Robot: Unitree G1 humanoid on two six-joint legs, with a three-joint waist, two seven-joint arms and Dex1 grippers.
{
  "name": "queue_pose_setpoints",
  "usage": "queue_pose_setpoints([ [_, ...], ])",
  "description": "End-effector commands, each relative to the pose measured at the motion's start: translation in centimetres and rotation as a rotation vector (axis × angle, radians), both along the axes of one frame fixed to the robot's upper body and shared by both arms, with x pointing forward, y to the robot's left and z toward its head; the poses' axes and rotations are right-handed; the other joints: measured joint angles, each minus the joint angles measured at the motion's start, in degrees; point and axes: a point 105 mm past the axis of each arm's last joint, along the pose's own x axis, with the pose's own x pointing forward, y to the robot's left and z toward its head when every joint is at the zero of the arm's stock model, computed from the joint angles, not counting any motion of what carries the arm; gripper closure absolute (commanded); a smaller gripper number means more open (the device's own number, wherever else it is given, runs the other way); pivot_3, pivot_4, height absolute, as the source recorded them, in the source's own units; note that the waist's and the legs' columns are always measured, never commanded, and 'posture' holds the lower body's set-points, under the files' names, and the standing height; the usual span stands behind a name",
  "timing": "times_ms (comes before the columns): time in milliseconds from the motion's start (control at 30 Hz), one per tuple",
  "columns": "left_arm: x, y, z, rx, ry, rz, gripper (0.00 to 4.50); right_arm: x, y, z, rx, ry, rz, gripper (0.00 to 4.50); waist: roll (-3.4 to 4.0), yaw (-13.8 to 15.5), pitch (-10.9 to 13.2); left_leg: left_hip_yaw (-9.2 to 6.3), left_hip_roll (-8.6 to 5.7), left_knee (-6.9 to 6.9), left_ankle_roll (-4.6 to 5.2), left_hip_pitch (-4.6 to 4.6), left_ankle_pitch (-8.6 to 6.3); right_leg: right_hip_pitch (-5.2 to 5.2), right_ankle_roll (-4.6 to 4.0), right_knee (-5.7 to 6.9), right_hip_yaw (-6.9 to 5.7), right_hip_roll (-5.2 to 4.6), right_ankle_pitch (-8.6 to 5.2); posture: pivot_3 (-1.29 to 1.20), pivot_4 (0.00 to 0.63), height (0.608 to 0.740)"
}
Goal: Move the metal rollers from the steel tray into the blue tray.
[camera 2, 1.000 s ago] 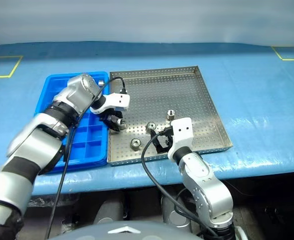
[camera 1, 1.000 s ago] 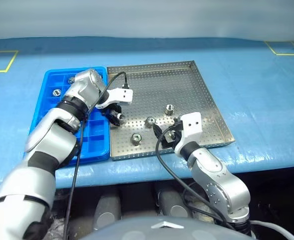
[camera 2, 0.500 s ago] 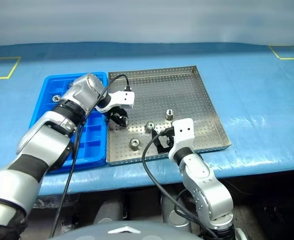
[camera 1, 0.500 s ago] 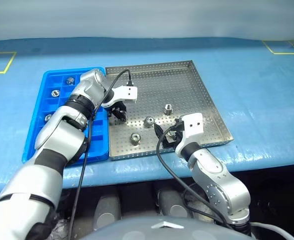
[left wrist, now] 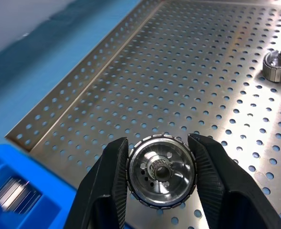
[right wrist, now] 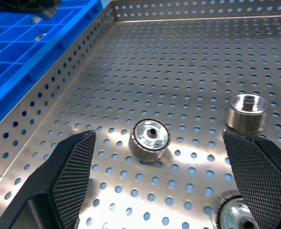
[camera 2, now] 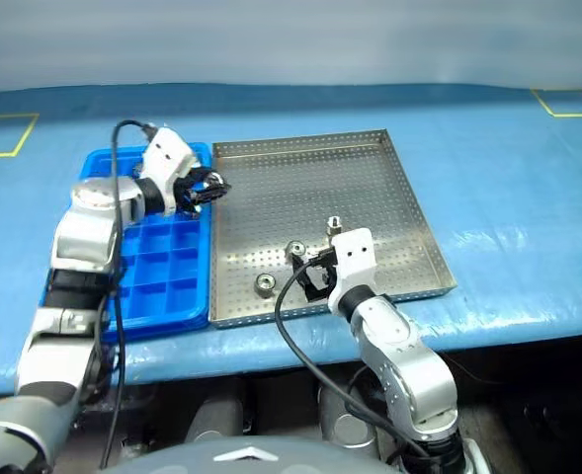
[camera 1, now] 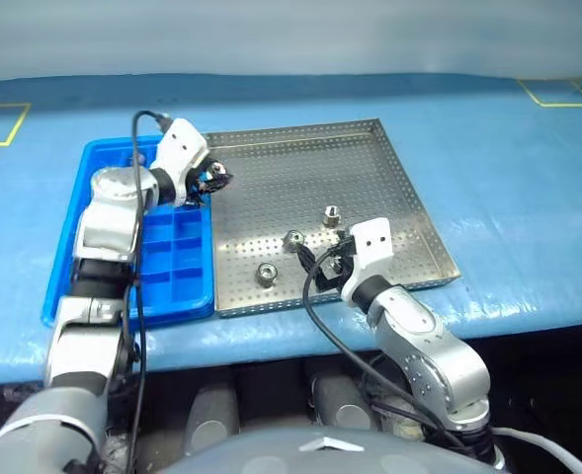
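Nearest me, the right gripper [camera 1: 332,265] hangs low over the near edge of the steel tray [camera 1: 370,163], its two black fingers spread wide and nothing between them. Just beyond its tips lie three metal rollers: one at about 9 o'clock from the gripper [camera 1: 267,273], one at 11 o'clock [camera 1: 293,240], and one at 12 o'clock [camera 1: 333,213], all loose on the perforated floor and apart from one another

Farther back, at roughly 10 o'clock from the tray's middle, the left gripper [left wrist: 160,168] is partly closed on a fourth roller [left wrist: 161,170], pinched across its knurled rim with the hub and dark centre hole facing outward. It hangs just above the seam where the steel tray meets the blue tray [camera 1: 61,276], whose far compartments already hold a roller or two

These rollers look like solid steel: small, dense, rigid and smooth enough to roll away or squirt from a loose pinch. I'd say the sound grip is square across the outer diameter, where the knurling gives the pads some bite, not on the polished end faces
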Motion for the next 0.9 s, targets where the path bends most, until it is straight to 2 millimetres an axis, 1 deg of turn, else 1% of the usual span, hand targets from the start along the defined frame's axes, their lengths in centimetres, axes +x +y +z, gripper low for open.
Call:
queue_pose_setpoints([
  [33, -2.2, 2.8, 2.6, -0.052, -0.165, 0.194, 2.80, 0.1, 1.6, 0.7, 0.004, -0.036, 0.105, 0.00, 0.00, 0.9, 0.0, 0.01, -0.01, 0.00, -0.02, 0.02, 0.01, 0.02, 0.02, 0.00, 0.01, -0.01, 0.01, 0.09, 0.150, 0.740],
  [100, -3.3, 3.6, 2.5, -0.062, -0.191, 0.259, 2.80, 0.2, 2.0, 0.7, -0.003, -0.037, 0.133, 0.00, -0.01, 1.8, 0.0, 0.04, -0.02, 0.00, -0.02, 0.10, 0.01, 0.10, 0.05, -0.04, 0.01, -0.03, 0.01, 0.11, 0.150, 0.740],
  [167, -4.9, 4.8, 2.1, -0.094, -0.200, 0.341, 2.80, 0.3, 2.5, 0.6, -0.007, -0.034, 0.163, 0.00, -0.04, 3.0, 0.0, 0.01, -0.03, 0.02, -0.05, 0.07, 0.03, 0.10, 0.09, -0.06, -0.03, -0.03, 0.02, 0.14, 0.150, 0.740],
  [200, -5.8, 5.0, 1.6, -0.110, -0.192, 0.357, 2.80, 0.3, 2.8, 0.5, -0.005, -0.033, 0.177, 0.00, -0.05, 3.5, 0.0, 0.01, -0.03, 0.03, -0.06, 0.07, 0.04, 0.11, 0.10, -0.07, -0.04, -0.03, 0.02, 0.15, 0.150, 0.740],
  [267, -6.9, 5.2, 0.5, -0.116, -0.158, 0.387, 2.80, 0.3, 3.2, 0.5, -0.001, -0.030, 0.200, 0.00, -0.05, 4.0, 0.0, 0.01, -0.02, 0.05, -0.07, 0.06, 0.04, 0.11, 0.10, -0.08, -0.04, -0.04, 0.03, 0.17, 0.150, 0.740],
  [400, -8.7, 4.7, -2.0, -0.125, -0.076, 0.396, 2.80, 0.3, 3.7, 0.2, -0.002, -0.021, 0.224, 0.00, -0.07, 5.3, 0.0, 0.03, -0.04, 0.05, -0.09, 0.11, 0.06, 0.16, 0.13, -0.12, -0.04, -0.06, 0.01, 0.19, 0.150, 0.740],
  [433, -8.9, 4.6, -2.5, -0.141, -0.060, 0.407, 2.80, 0.2, 3.7, 0.2, -0.001, -0.018, 0.226, 0.00, -0.07, 5.5, 0.0, 0.02, -0.03, 0.05, -0.11, 0.10, 0.06, 0.16, 0.23, -0.13, -0.05, -0.05, -0.08, 0.19, 0.150, 0.740],
  [600, -9.2, 4.7, -4.6, -0.136, 0.007, 0.442, 2.80, 0.0, 3.6, -0.1, 0.001, -0.005, 0.220, 0.00, -0.08, 5.9, 0.0, 0.03, -0.02, 0.05, -0.18, 0.12, 0.12, 0.16, 0.03, -0.15, -0.05, -0.04, -0.17, 0.18, 0.150, 0.740],
  [700, -9.3, 4.9, -5.0, -0.143, 0.025, 0.461, 2.80, 0.0, 3.2, -0.3, -0.001, 0.001, 0.200, 0.00, -0.07, 5.8, 0.0, 0.04, -0.02, 0.05, -0.19, 0.12, 0.12, 0.16, 0.02, -0.15, -0.05, -0.04, -0.17, 0.15, 0.150, 0.740],
  [767, -9.4, 5.3, -5.2, -0.158, 0.037, 0.486, 2.80, -0.1, 3.0, -0.3, 0.000, 0.004, 0.189, 0.00, -0.07, 5.8, 0.0, 0.04, -0.02, 0.03, -0.19, 0.12, 0.12, 0.15, 0.02, -0.16, -0.05, -0.04, -0.17, 0.15, 0.150, 0.740],
  [900, -9.9, 6.6, -6.2, -0.158, 0.081, 0.555, 2.80, -0.1, 2.7, -0.5, 0.002, 0.008, 0.167, 0.00, -0.07, 5.2, 0.0, 0.05, -0.01, 0.00, -0.19, 0.12, 0.12, 0.14, 0.02, -0.18, -0.05, -0.04, -0.17, 0.12, 0.150, 0.740],
])
